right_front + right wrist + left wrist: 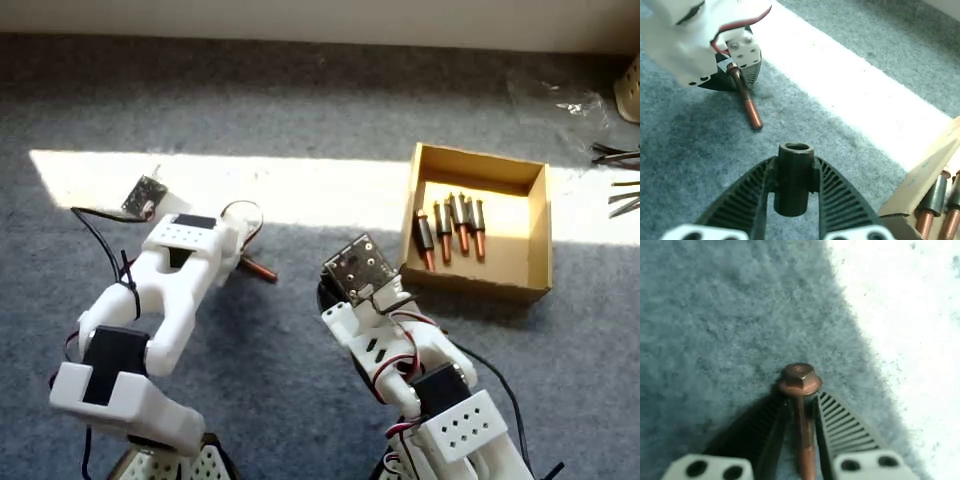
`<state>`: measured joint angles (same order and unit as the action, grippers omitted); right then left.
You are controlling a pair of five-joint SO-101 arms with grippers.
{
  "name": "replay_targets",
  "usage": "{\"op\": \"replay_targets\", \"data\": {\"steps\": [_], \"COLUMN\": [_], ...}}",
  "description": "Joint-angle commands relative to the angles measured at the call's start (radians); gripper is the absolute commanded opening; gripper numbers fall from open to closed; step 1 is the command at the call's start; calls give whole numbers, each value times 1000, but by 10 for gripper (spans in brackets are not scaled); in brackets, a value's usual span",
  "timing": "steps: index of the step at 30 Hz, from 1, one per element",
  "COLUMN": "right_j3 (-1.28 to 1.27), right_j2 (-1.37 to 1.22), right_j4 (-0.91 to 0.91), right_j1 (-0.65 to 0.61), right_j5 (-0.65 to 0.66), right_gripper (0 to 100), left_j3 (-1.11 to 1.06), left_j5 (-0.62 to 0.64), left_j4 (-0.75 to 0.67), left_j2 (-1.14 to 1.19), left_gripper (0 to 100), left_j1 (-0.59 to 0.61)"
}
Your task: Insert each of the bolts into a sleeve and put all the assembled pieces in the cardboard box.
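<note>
My left gripper (pixel 800 401) is part open around a copper bolt (pixel 801 415), its fingers either side of the shaft just under the hex head. In the high view this bolt (pixel 263 270) sticks out of the left gripper (pixel 244 262) low over the grey carpet, threaded tip toward the right arm. A dark sleeve (pixel 794 176) stands with its bore open between the fingers of my right gripper (pixel 794 169), which is shut on it. Beyond the sleeve, the right wrist view shows the left arm's bolt (pixel 745 100). The cardboard box (pixel 534 232) at right holds several assembled pieces (pixel 455 228).
The small metal part (pixel 146 197) with a black cable at the sunlit strip is the left arm's wrist camera. Dark tools (pixel 615 155) and a clear plastic wrap (pixel 560 100) lie beyond the box at far right. The box corner (pixel 920 190) stands close beside the right gripper.
</note>
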<state>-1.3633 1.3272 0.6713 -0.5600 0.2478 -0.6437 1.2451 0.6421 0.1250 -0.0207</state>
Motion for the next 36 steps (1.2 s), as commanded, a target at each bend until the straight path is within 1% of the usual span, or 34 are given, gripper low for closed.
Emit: {"op": "replay_targets", "data": {"steps": [1,3,6,9,11,15,21,23,24,25,29,36], "right_j3": [8,8,8,8,8,8,8,8,8,8,8,8], "right_j2": [19,19,19,19,19,19,19,19,19,19,19,19], "right_j4": [-30,-30,-30,-30,-30,-30,-30,-30,-30,-30,-30,-30], "right_j1": [15,15,15,15,15,15,15,15,15,15,15,15], "right_j5": [12,12,12,12,12,12,12,12,12,12,12,12], "right_gripper": [5,5,5,5,5,5,5,5,5,5,5,5], "left_j3": [91,151,237,312,341,369,366,364,363,363,335,308], "left_j5": [-91,-164,-318,-493,-597,-796,-1172,-1272,-1290,-1272,-1099,-967], "left_j4": [100,210,364,489,549,614,617,614,615,618,614,612], "left_j2": [65,68,65,71,71,71,73,73,73,73,74,74], "left_gripper": [74,76,77,77,77,77,74,74,74,74,76,77], "left_j1": [13,13,13,15,15,16,21,21,21,21,21,21]}}
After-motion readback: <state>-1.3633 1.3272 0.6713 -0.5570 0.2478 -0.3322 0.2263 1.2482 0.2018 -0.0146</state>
